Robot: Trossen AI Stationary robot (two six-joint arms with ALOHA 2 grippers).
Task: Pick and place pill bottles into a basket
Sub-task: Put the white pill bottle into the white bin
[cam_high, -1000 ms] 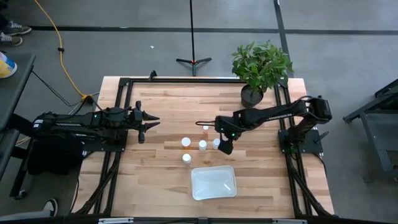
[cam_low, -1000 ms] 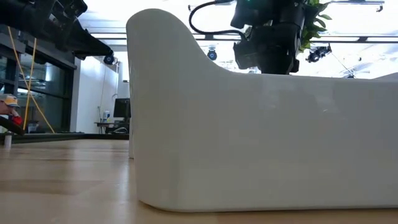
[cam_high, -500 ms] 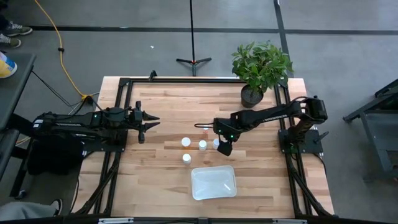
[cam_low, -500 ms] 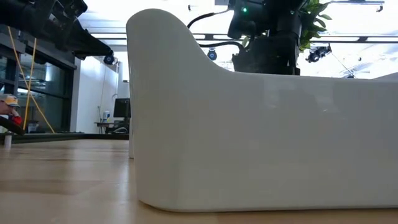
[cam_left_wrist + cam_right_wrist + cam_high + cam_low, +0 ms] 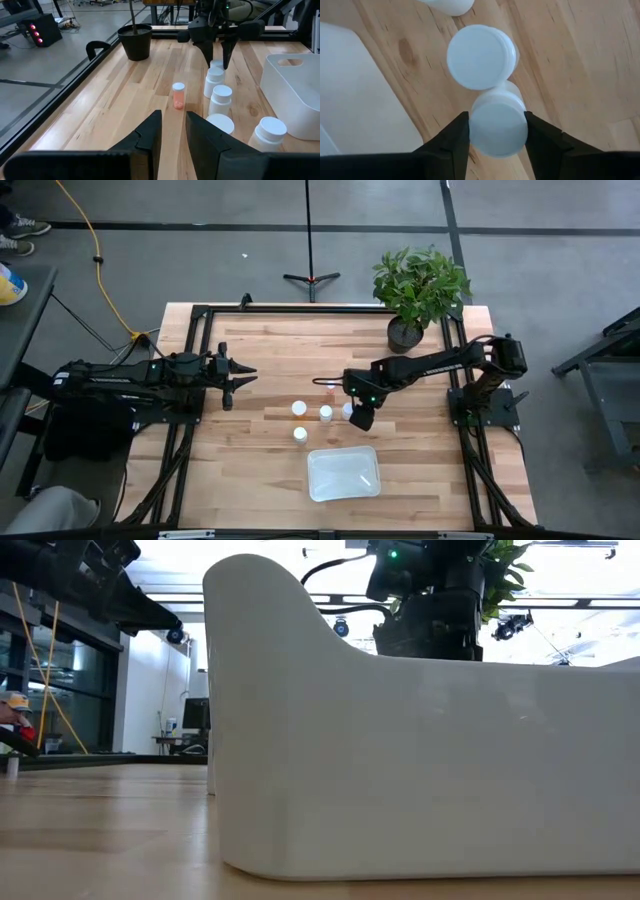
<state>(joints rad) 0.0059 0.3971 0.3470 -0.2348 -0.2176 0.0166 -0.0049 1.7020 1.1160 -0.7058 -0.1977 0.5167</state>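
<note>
Six small pill bottles stand mid-table. Four white-capped ones [image 5: 220, 100] and an orange-tinged one [image 5: 178, 95] are free. The sixth [image 5: 497, 127] stands between the fingers of my right gripper [image 5: 359, 416], which points down and is closed on it. It touches a neighbouring bottle [image 5: 480, 57]. The translucent white basket [image 5: 343, 473] lies toward the near edge and fills the low view [image 5: 400, 760]. My left gripper [image 5: 240, 377] hovers open and empty at the table's left. My right gripper pinches the bottle's white cap [image 5: 490, 135] between its two fingers, one on each side. The fingers [image 5: 209, 55] come from above, pointing down. The bottle stands upright with its base on the table, close against the neighbouring bottle.
A potted plant in a black pot [image 5: 406, 332] stands at the far right corner and also shows in the left wrist view [image 5: 136, 42]. Black frame rails run along the table's left and right sides. Bare wood lies between the bottles and the basket.
My right gripper has come down over the bottle, shifting slightly toward the table's left, and has then held still. The bottles and the basket have stayed in place.
</note>
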